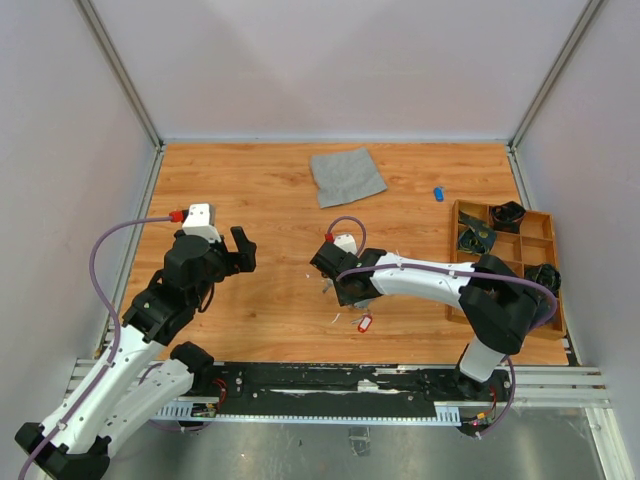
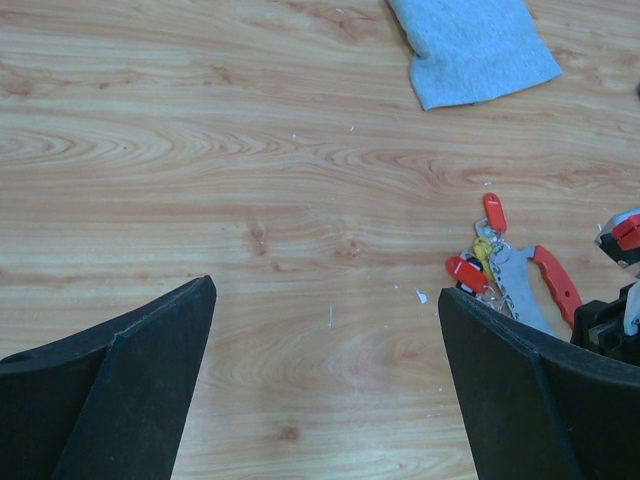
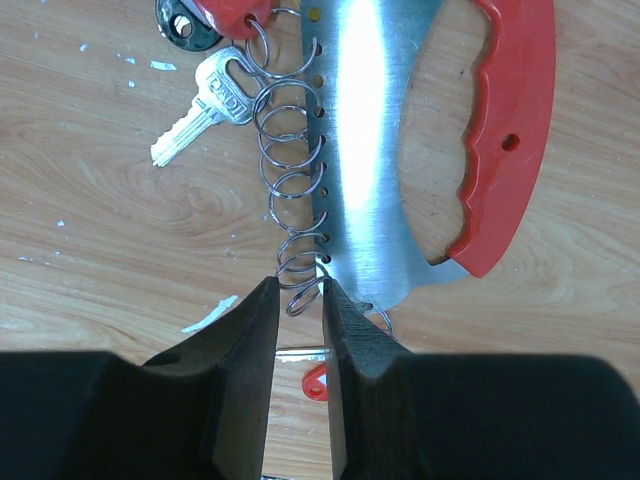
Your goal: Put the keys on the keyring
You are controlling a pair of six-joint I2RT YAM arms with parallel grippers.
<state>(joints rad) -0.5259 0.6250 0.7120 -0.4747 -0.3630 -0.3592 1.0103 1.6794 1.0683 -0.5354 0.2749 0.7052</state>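
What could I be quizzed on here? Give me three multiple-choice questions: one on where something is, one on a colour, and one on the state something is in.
1. Where does the grey cloth lie?
A. On the far part of the table
B. At the near edge
C. Right in the middle

2. What colour is the handle on the metal plate that carries the wire rings?
A. Blue
B. Red
C. Green

3. How is the left pincer?
A. Wide open, holding nothing
B. Shut on a key
C. Shut on the cloth

Answers:
1 A: the top view shows it far back.
2 B: the right wrist view shows it red.
3 A: its fingers stand far apart, gripping nothing.
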